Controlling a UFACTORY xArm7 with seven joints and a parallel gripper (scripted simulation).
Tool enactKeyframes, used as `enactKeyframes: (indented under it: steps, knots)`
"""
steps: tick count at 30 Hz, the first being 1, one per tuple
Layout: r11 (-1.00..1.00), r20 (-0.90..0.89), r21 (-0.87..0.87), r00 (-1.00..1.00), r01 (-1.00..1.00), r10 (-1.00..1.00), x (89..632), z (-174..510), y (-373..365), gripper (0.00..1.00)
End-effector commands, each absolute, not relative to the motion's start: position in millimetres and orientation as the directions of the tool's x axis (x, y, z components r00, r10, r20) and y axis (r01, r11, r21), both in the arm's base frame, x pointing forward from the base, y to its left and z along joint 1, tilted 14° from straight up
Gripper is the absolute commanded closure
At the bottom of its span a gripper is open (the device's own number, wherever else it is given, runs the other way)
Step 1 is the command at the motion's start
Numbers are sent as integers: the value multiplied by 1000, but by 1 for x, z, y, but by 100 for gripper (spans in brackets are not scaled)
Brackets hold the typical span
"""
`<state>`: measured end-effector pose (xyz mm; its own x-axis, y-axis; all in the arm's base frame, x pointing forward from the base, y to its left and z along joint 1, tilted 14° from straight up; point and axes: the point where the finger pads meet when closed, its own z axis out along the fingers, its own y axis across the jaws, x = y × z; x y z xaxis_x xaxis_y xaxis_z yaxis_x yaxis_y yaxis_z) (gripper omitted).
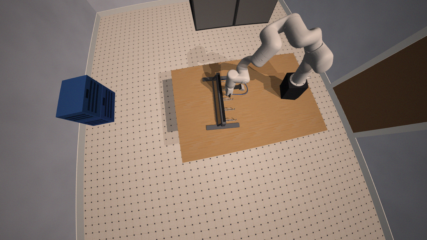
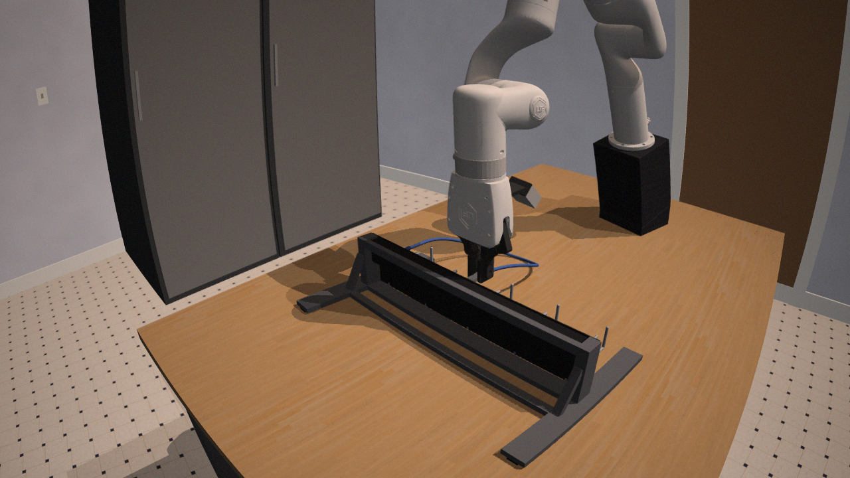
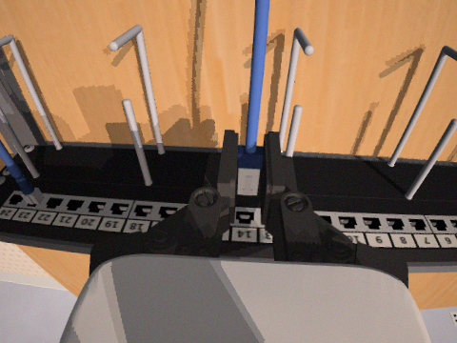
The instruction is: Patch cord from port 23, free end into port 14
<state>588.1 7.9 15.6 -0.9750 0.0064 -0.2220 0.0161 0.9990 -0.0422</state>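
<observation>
My gripper point(image 1: 229, 95) point(image 2: 481, 277) point(image 3: 249, 151) is shut on the blue-booted plug at the free end of the patch cord point(image 1: 247, 89) point(image 2: 522, 261) point(image 3: 257, 71). The clear plug tip point(image 3: 248, 182) points at port 14 point(image 3: 245, 217) in the wrist view, nearly in line sideways, with a dark gap between them. The plug's height against the port and its latch side cannot be told. The cord's other plug point(image 3: 32, 195) sits in port 23. The black rack point(image 1: 236, 125) point(image 2: 570, 409) point(image 3: 95, 164) stands upright on the table point(image 1: 268, 119) point(image 2: 285, 380).
Grey L-shaped wire posts point(image 3: 146, 86) point(image 3: 290, 86) stick out of the rack on both sides of my fingers; one stands close on the port 13 side. Ports 15 to 17 are partly hidden by a finger. The robot base point(image 1: 294, 86) point(image 2: 633, 184) stands at the table's far end.
</observation>
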Motion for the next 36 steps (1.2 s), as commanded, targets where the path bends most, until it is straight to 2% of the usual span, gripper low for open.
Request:
enactKeyframes:
  steps: [1, 36]
  knots:
    - [999, -226, -42, -974, 16, 6, 596, 19, 8, 100]
    - [999, -226, -42, -974, 16, 6, 609, 22, 8, 100]
